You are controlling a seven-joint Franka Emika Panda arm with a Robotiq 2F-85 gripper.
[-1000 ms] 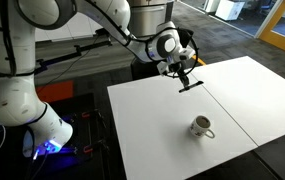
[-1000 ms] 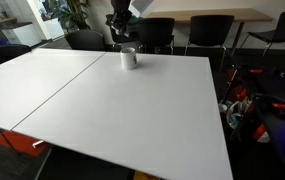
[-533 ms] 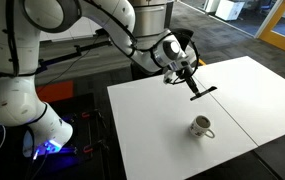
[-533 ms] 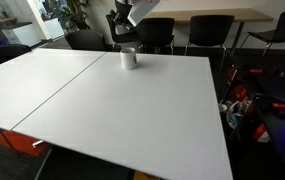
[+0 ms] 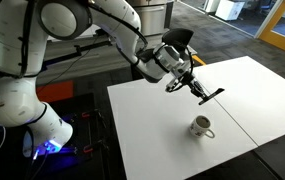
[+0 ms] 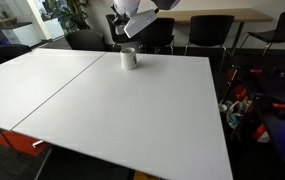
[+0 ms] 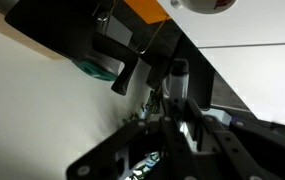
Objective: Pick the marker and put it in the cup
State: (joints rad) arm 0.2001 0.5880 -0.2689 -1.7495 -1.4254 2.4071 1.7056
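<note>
The gripper hangs above the table, its jaws closed on the marker, whose long axis is tilted. The cup stands upright below the jaws, apart from them.

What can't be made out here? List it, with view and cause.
1. Marker: in an exterior view the gripper ends in a dark shape too small to tell marker from fingers.
2. Grip: the wrist view is dark and blurred, so open or shut is unclear.
3. Cup: cut off by the top edge in the wrist view.
4. Arm: cut off by the top edge in an exterior view.
</note>
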